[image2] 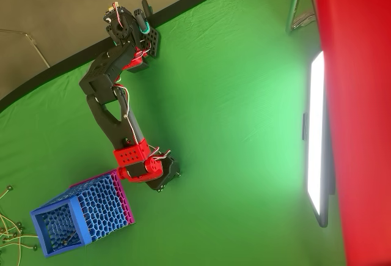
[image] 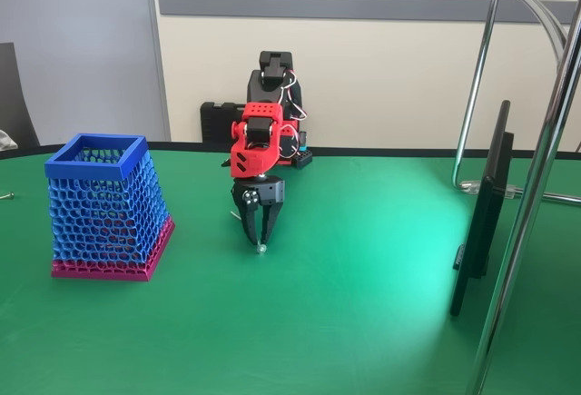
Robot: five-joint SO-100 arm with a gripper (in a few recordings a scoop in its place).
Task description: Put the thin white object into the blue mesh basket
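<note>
Fingers (image: 260, 241) point straight down at the green counter (image: 363, 304), drawn nearly together over a small knob, apparently the thin white object (image: 260, 248) (stick itself unclear); squeeze before lifting toward the blue mesh basket (image: 107, 206) at the arm's right

The arm is folding forward from its base and pointing the gripper (image: 261, 237) straight down, tips sitting right at the bench. Red wrist block is riding on top. In the fixed view the black fingers (image: 251, 222) are angling together, nearly meeting at the tips.
</note>
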